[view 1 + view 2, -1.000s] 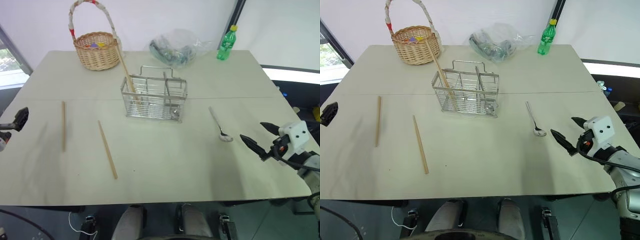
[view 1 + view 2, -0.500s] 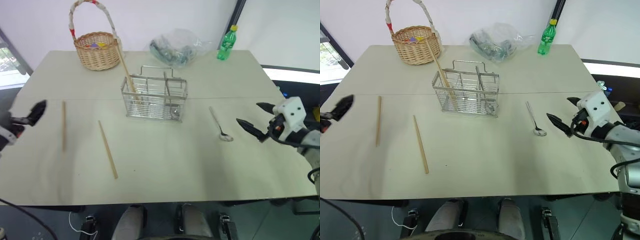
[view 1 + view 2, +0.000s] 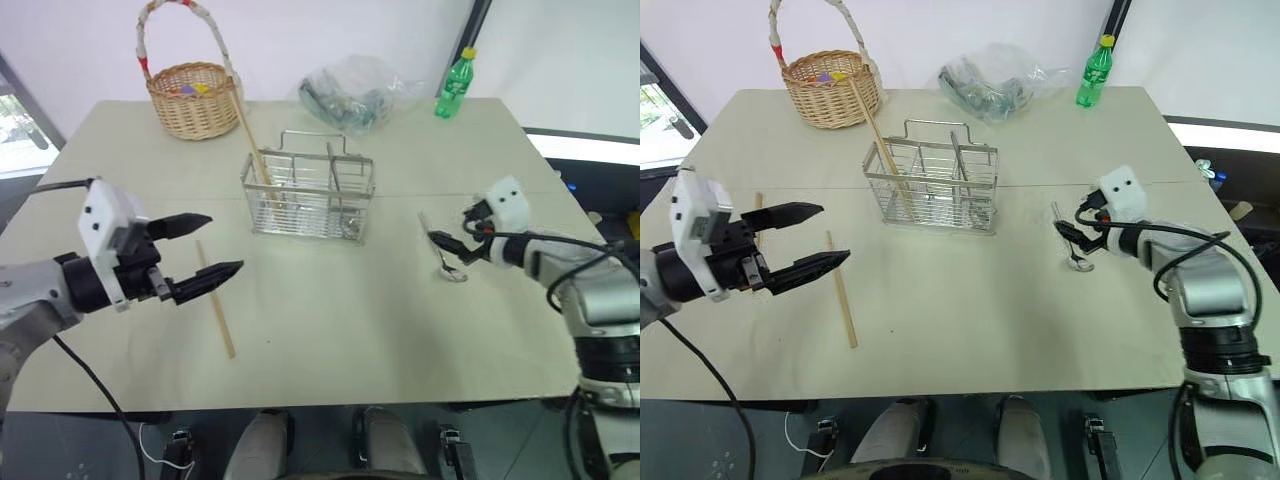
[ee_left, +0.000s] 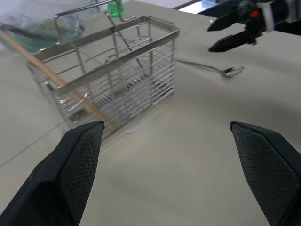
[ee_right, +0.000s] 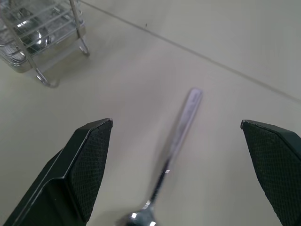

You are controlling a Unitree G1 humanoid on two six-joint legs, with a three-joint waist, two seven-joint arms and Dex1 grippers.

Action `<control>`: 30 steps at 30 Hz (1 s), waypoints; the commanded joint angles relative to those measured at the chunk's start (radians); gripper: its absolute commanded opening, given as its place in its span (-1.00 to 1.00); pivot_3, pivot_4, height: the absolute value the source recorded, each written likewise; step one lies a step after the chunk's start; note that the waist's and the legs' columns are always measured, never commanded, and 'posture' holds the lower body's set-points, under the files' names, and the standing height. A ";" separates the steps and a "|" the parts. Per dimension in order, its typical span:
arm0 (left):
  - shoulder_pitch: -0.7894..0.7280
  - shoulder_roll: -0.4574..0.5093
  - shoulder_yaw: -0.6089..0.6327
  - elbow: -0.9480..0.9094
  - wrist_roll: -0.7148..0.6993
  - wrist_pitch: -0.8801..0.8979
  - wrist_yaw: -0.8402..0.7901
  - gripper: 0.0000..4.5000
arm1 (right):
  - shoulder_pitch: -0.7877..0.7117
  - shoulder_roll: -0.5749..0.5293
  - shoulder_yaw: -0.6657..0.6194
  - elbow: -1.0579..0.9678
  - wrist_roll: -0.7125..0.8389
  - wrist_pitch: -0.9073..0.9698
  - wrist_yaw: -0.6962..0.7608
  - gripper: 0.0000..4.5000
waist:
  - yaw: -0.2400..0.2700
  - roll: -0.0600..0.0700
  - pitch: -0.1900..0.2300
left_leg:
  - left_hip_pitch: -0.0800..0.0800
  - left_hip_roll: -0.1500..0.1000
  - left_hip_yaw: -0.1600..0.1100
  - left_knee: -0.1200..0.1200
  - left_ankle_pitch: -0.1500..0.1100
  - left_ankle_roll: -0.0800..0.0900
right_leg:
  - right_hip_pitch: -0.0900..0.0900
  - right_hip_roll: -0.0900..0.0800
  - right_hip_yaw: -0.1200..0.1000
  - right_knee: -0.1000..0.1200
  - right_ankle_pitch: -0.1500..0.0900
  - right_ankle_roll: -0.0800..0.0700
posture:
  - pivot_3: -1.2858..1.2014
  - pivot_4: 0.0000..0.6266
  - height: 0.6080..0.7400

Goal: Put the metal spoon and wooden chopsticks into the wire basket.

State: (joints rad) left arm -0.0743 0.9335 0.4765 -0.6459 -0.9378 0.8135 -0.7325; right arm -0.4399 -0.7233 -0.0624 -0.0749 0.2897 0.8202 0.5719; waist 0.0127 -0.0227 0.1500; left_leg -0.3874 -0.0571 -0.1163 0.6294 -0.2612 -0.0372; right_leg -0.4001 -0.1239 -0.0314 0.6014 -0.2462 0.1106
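Metal spoon [image 3: 440,251] lies flat; bowl toward robot, handle pointing away.

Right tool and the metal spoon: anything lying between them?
Nothing. The right wrist view shows the open right tool straddling the metal spoon over bare table.

A bare test room set up for my robot trials, not a lived-in home.

I see one plain beige table [image 3: 330,330] against a blank white wall [image 3: 330,35], with a black pole [image 3: 478,30] rising behind it and loose cables [image 3: 150,445] trailing on the floor. The props look staged: a wicker basket [image 3: 192,100], a crumpled plastic bag [image 3: 355,95] and a green bottle [image 3: 455,85] parked along the far edge.
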 commanded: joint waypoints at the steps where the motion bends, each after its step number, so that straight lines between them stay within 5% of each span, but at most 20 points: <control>1: -0.034 0.011 -0.003 -0.007 -0.006 -0.013 0.015 1.00 | -0.047 0.028 -0.014 0.020 -0.015 0.057 -0.057 0.99 | -0.001 0.000 0.000 | 0.000 0.000 0.000 0.000 0.000 0.000 | 0.000 0.000 0.000 0.000 0.000 0.000 | 0.03 -0.52 0.00; 15: -0.078 0.016 -0.038 -0.035 -0.041 0.005 0.043 1.00 | -0.187 0.144 0.001 0.230 -0.025 0.188 -0.160 0.99 | -0.006 0.000 0.000 | 0.000 0.000 0.000 0.001 0.000 0.000 | 0.000 0.003 0.000 0.002 0.001 -0.001 | 0.03 -0.52 0.00; 19: -0.091 0.020 -0.041 -0.037 -0.063 0.009 0.051 1.00 | -0.211 0.165 -0.002 0.265 -0.024 0.196 -0.165 0.42 | -0.008 0.000 0.000 | 0.001 0.000 0.001 0.001 0.000 0.000 | 0.000 0.003 0.000 0.002 0.001 -0.001 | 0.03 -0.52 0.00; 25: -0.093 0.027 -0.043 -0.041 -0.080 0.012 0.058 1.00 | -0.200 0.177 -0.003 0.258 -0.018 0.211 -0.165 -0.99 | -0.009 0.000 0.000 | 0.001 0.000 0.001 0.001 0.000 0.000 | 0.000 0.004 0.000 0.003 0.001 -0.001 | 0.03 -0.52 0.00; 30: -0.108 0.036 -0.048 -0.029 -0.086 0.009 0.062 1.00 | -0.184 0.178 -0.010 0.253 -0.023 0.213 -0.168 -0.99 | -0.009 -0.001 -0.001 | 0.002 0.000 0.001 0.001 0.000 0.000 | 0.000 0.004 0.000 0.005 0.001 -0.001 | 0.03 -0.52 0.00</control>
State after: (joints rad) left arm -0.1643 0.9546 0.4183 -0.6614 -1.0151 0.8265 -0.6726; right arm -0.6284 -0.5445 -0.0551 0.1987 0.2681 1.0319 0.4044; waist 0.0036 -0.0234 0.1495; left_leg -0.3850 -0.0569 -0.1154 0.6308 -0.2609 -0.0372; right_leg -0.4000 -0.1201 -0.0310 0.6067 -0.2454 0.1097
